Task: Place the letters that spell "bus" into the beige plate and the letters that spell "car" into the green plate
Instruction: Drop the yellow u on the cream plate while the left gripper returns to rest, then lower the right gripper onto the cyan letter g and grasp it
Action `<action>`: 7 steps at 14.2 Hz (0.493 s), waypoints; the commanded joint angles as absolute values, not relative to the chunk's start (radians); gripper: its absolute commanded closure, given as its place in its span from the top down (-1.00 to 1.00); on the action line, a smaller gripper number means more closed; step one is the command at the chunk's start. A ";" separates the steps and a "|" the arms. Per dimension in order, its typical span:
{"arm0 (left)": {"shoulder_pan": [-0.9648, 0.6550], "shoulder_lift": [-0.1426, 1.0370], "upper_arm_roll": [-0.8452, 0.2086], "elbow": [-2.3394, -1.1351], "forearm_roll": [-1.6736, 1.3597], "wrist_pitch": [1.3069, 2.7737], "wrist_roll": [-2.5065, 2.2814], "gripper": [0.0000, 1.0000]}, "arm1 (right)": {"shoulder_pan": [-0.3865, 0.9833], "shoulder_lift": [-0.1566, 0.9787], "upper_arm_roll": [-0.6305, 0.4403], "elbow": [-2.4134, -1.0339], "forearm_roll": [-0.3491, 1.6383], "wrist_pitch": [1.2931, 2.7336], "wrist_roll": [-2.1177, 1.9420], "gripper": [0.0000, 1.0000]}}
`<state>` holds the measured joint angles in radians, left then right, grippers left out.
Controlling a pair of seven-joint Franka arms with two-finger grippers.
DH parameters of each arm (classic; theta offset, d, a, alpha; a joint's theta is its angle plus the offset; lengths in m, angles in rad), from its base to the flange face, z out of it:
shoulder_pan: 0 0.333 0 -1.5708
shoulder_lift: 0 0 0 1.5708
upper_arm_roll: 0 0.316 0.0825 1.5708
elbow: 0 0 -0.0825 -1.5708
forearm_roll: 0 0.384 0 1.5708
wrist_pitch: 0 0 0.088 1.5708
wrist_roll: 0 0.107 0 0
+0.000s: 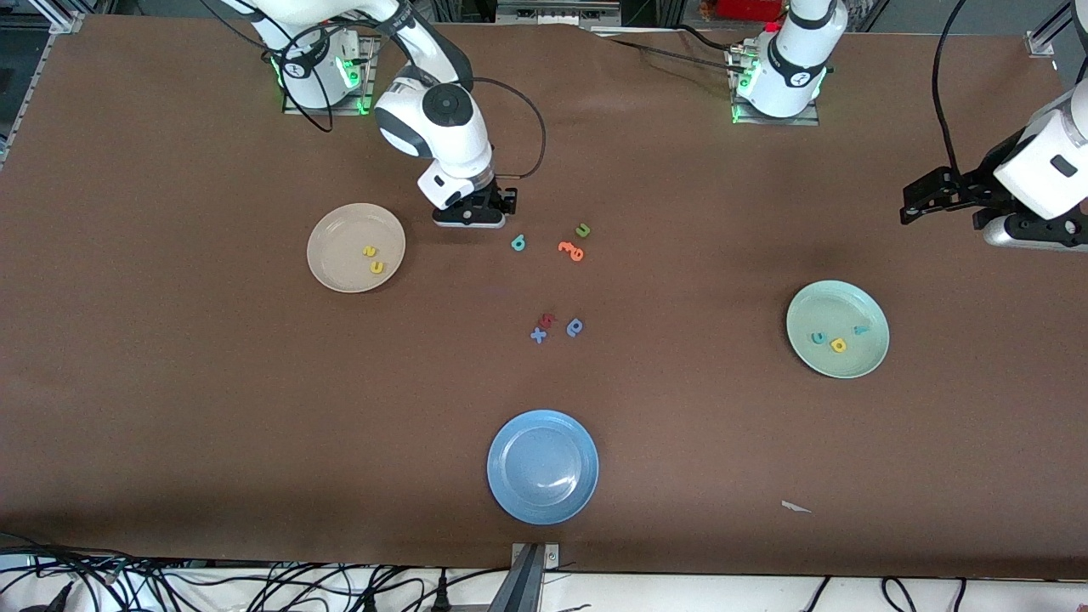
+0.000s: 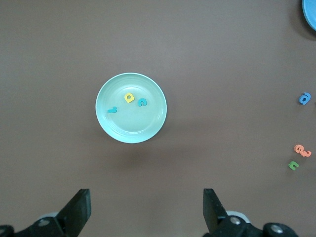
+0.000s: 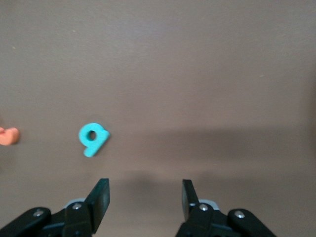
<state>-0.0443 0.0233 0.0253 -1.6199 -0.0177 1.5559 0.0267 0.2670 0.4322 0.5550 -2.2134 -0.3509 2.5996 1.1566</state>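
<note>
The beige plate (image 1: pixel 340 246) holds the yellow "u" (image 1: pixel 369 252) and the yellow "s" (image 1: pixel 376 267). The teal "b" (image 1: pixel 518 243) (image 3: pixel 92 138) lies on the bare table. My right gripper (image 1: pixel 469 223) (image 3: pixel 145 195) hovers low just beside the "b", toward the beige plate, open with nothing between its fingers. In the green plate (image 1: pixel 837 306) (image 2: pixel 131 126) lie the teal "c" (image 1: pixel 818 337) (image 2: pixel 142 102), the yellow "a" (image 1: pixel 839 344) (image 2: pixel 129 98) and the teal "r" (image 1: pixel 861 330) (image 2: pixel 112 110). My left gripper (image 1: pixel 922 200) (image 2: pixel 146 205) waits raised and open at the left arm's end of the table.
A green "u" (image 1: pixel 583 229) and an orange letter (image 1: pixel 571 251) lie beside the "b". Nearer the front camera sit a red letter (image 1: pixel 548 320), a blue "x" (image 1: pixel 538 335) and a blue rounded letter (image 1: pixel 575 326). A blue plate (image 1: pixel 542 466) sits near the front edge.
</note>
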 commanded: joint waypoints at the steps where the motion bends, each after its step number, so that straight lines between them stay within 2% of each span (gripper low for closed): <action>1: -0.045 0.038 0.031 -1.589 -0.002 1.523 0.049 1.00 | 0.337 0.532 0.505 -2.097 -0.382 2.595 1.242 0.35; 5: -0.034 0.043 0.031 -1.591 -0.005 1.517 0.054 1.00 | 0.412 0.604 0.462 -1.991 -0.416 2.588 1.316 0.35; 7: -0.034 0.043 0.031 -1.591 -0.005 1.514 0.054 1.00 | 0.426 0.620 0.442 -1.985 -0.445 2.586 1.318 0.33</action>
